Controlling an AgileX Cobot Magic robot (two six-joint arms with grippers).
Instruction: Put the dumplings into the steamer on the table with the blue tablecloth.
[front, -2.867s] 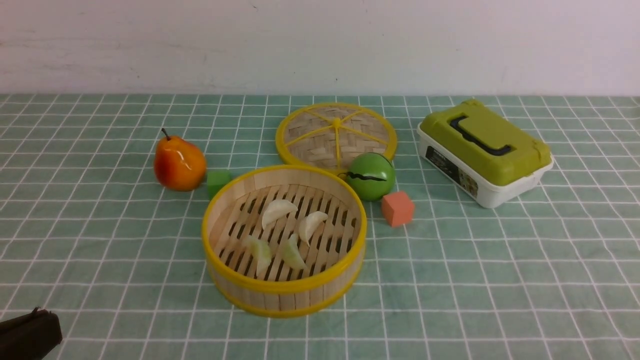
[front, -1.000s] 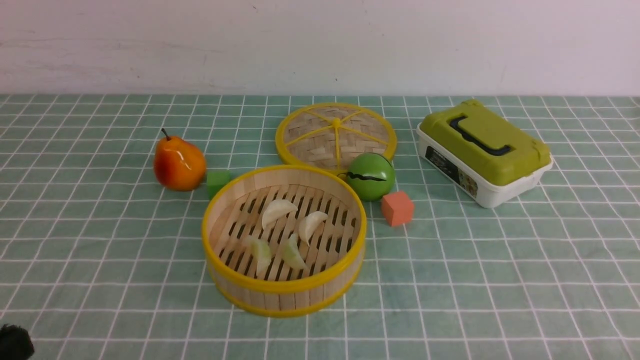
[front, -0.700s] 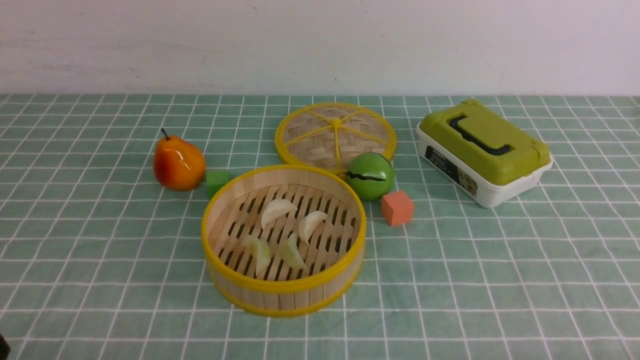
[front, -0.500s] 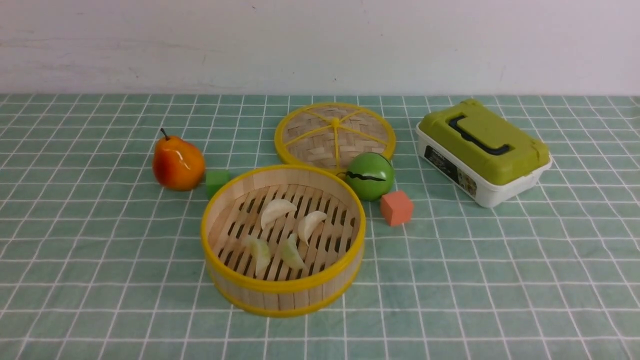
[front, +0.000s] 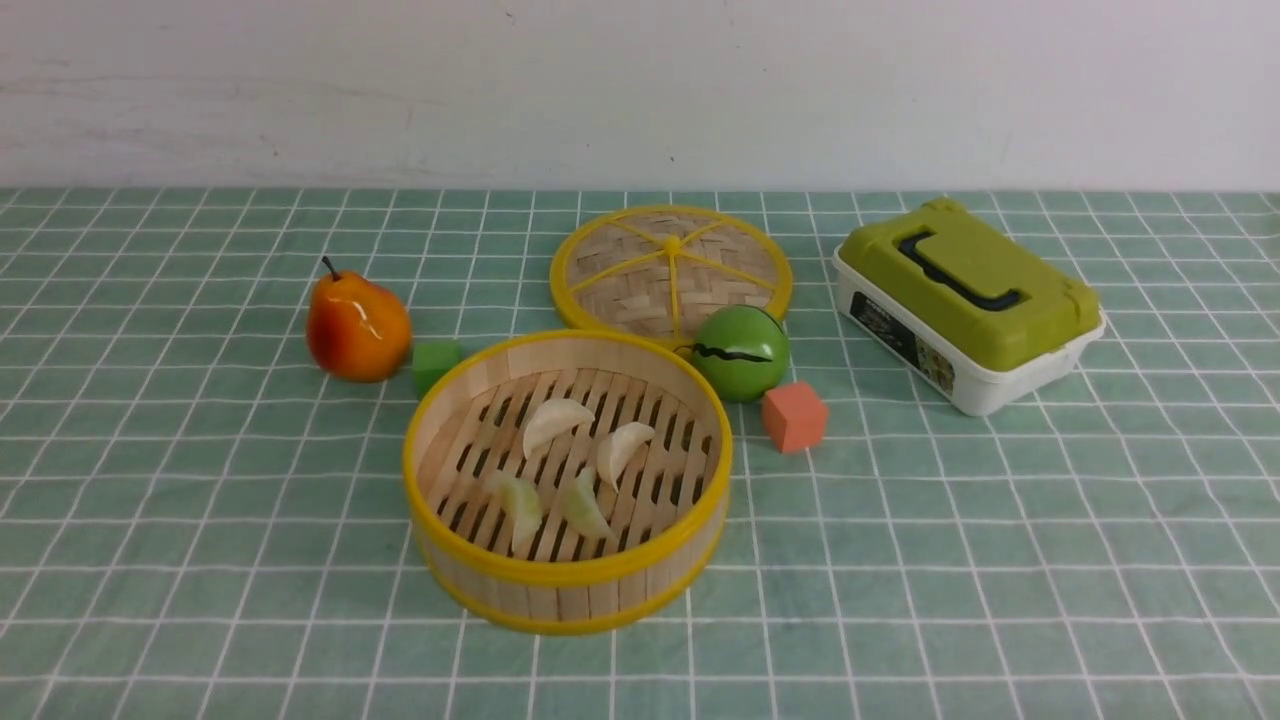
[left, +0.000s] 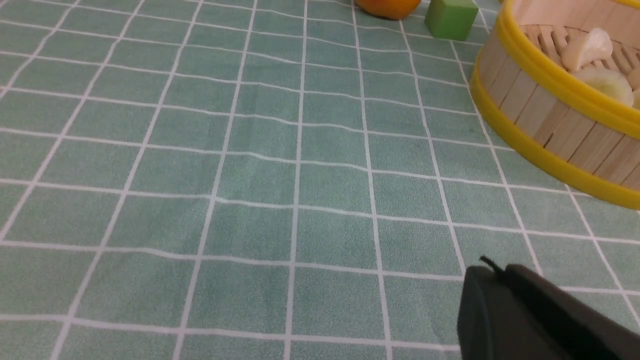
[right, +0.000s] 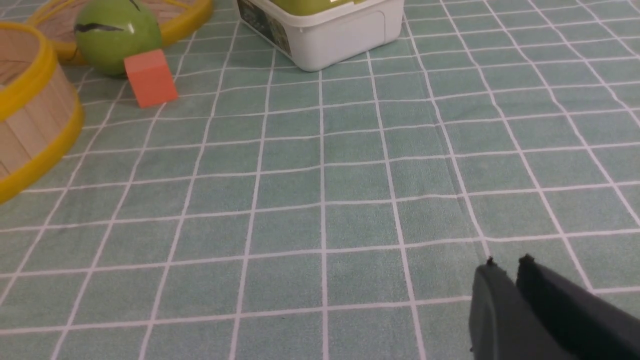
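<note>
The steamer (front: 566, 585) stands in the middle of the table with the blue tablecloth (front: 1000, 520). Several pale dumplings (front: 556, 420) lie on its slatted floor. In the left wrist view the steamer (left: 550, 115) shows with two dumplings (left: 590, 47) inside. My left gripper (left: 492, 272) is shut and empty, low over bare cloth, well apart from the steamer. My right gripper (right: 506, 265) is shut and empty over bare cloth; the steamer's wall (right: 30, 120) is far off. Neither gripper shows in the front view.
The flat woven lid (front: 671, 267) lies behind the steamer. A green ball (front: 741, 352) and an orange cube (front: 795, 416) sit to its right, a pear (front: 357, 325) and a green cube (front: 436, 363) to its left. A green-lidded box (front: 968, 300) stands at the right.
My left gripper has drawn back out of the front view's lower left corner. The steamer, the dumplings and everything else have stayed put.
</note>
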